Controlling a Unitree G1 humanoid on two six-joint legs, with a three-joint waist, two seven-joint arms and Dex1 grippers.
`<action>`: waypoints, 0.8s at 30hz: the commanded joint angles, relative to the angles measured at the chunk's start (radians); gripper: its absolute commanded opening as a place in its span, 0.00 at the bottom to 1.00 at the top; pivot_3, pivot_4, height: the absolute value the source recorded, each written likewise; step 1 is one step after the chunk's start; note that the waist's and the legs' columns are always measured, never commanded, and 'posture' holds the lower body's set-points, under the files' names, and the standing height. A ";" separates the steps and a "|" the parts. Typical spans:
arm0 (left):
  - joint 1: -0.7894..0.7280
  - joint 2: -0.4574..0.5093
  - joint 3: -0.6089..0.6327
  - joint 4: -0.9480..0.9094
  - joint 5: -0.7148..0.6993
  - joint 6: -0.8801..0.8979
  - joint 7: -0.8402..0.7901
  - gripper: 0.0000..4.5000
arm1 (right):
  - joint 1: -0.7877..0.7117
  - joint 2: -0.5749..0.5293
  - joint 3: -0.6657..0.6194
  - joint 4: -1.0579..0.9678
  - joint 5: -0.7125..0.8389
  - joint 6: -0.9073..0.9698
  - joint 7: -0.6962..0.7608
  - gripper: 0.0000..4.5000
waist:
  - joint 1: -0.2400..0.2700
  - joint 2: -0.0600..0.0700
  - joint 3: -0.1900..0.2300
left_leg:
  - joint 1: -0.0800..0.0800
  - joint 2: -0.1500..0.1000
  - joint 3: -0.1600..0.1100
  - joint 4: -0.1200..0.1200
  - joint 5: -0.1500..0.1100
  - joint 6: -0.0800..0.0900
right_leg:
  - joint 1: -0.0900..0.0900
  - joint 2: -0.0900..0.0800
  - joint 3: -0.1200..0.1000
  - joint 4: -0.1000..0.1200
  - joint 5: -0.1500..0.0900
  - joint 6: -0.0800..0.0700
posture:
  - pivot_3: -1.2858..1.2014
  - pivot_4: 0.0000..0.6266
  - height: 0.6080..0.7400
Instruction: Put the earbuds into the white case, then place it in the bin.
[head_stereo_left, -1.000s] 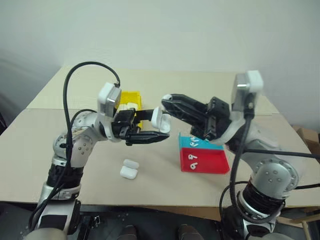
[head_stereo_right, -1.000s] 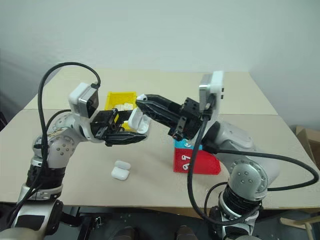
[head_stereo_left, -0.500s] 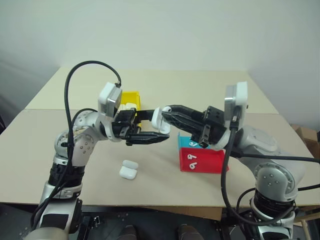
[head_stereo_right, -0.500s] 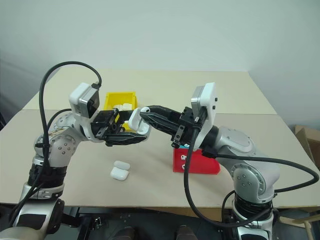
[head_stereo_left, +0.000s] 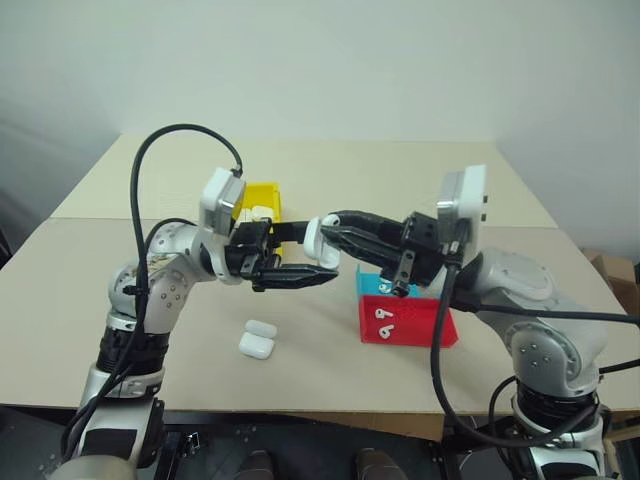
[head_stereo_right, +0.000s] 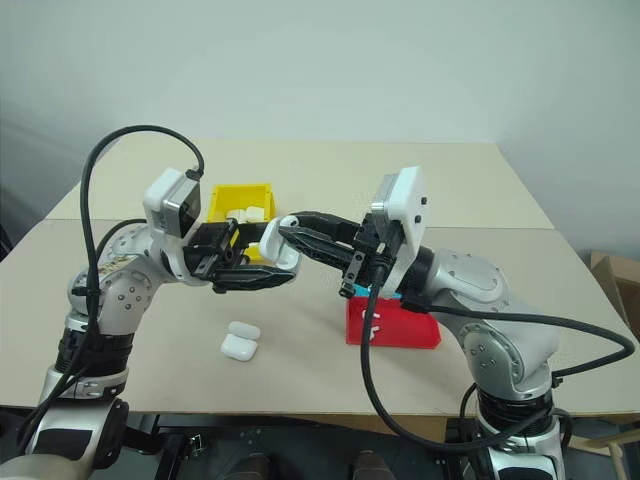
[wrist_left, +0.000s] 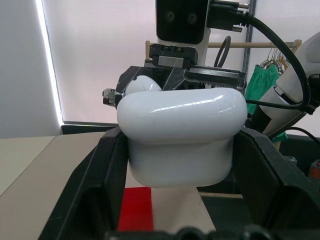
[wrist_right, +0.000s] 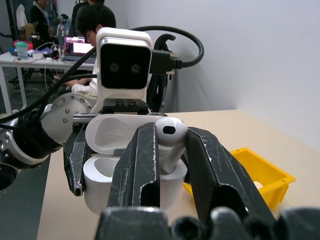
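The white case (wrist_right: 127, 170) hung above the table (head_stereo_left: 330, 360), lid flipped up, pinched between the two black fingers of the left gripper (head_stereo_left: 300, 262), which pressed against its sides. In the left wrist view the closed side of the case (wrist_left: 181, 135) faced the camera, gripped by a finger on each side.

One earbud (wrist_right: 169, 139) sat pinched between the fingers of the right gripper (wrist_right: 169, 150), its rounded head up and its stem angled down into the open case — whether the stem tip had reached a socket could not be told. The two grippers met tip to tip over the table, the left pointing toward the right and the right toward the left.

Below the left gripper, on the table, lay one more white case (head_stereo_left: 258, 338), open, its lid and body side by side. The bin (head_stereo_left: 262, 200), bright yellow, stood just behind the left gripper, with white cases in it. Under the right gripper's forearm stood a red tray (head_stereo_left: 408, 322) holding two loose earbuds (head_stereo_left: 383, 318); a blue tray (head_stereo_left: 368, 281) touched its far side, largely hidden by the arm.

A seated person (wrist_right: 87, 45) at a desk appeared behind the left arm in the right wrist view.
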 joint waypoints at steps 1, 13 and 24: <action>-0.025 -0.008 0.032 -0.023 -0.023 -0.029 -0.010 0.63 | 0.006 -0.033 0.020 0.000 -0.006 -0.012 0.024 0.14 | 0.000 0.000 0.000 | 0.000 0.000 0.000 0.000 0.000 0.000 | 0.000 0.000 0.000 0.000 0.000 0.000 | 0.52 0.24 1.00; -0.028 -0.014 0.036 -0.015 -0.005 -0.040 -0.009 0.63 | 0.002 -0.088 0.018 0.012 0.020 -0.028 0.066 0.79 | 0.000 0.000 0.000 | 0.000 0.000 0.000 0.000 0.000 0.000 | 0.000 0.000 0.000 0.000 0.000 0.000 | 0.52 0.24 1.00; -0.018 -0.004 0.046 -0.018 0.000 -0.053 -0.004 0.63 | -0.116 -0.345 -0.097 0.242 0.000 -0.037 0.223 0.79 | 0.006 0.000 0.000 | 0.000 0.000 0.001 0.000 0.000 0.000 | 0.000 0.000 0.000 -0.001 0.000 0.000 | 0.52 0.24 1.00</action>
